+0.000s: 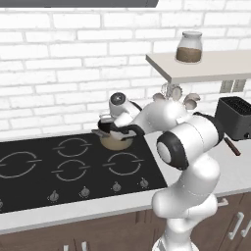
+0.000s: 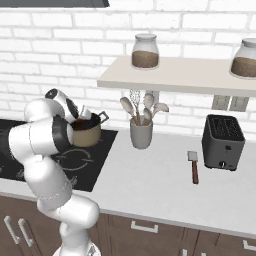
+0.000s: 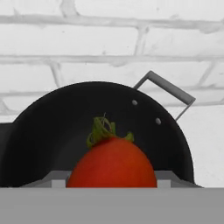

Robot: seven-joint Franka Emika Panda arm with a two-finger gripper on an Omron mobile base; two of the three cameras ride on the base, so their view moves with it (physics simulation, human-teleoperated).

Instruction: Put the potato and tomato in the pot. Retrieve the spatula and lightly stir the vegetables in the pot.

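A red-orange tomato (image 3: 113, 162) with a green stalk sits between my gripper's (image 3: 112, 182) grey fingertips (image 3: 56, 180), which are shut on it. Just behind and below it opens the dark inside of the tan pot (image 3: 48, 131), one grey loop handle sticking up at the right. From the base cameras, the gripper (image 1: 109, 128) hangs right over the pot (image 1: 116, 143) on the hob's back right burner; the hand covers most of the pot (image 2: 90, 136). The tomato hides the pot's floor, so I cannot tell whether a potato lies there. The spatula (image 2: 193, 167) lies on the counter beside the toaster.
A grey utensil cup (image 2: 141, 134) with spoons and a whisk stands right of the hob (image 1: 73, 164). A dark toaster (image 2: 223, 136) is at the far right. A shelf (image 2: 180, 75) with glass jars hangs above the counter. The brick wall is close behind the pot.
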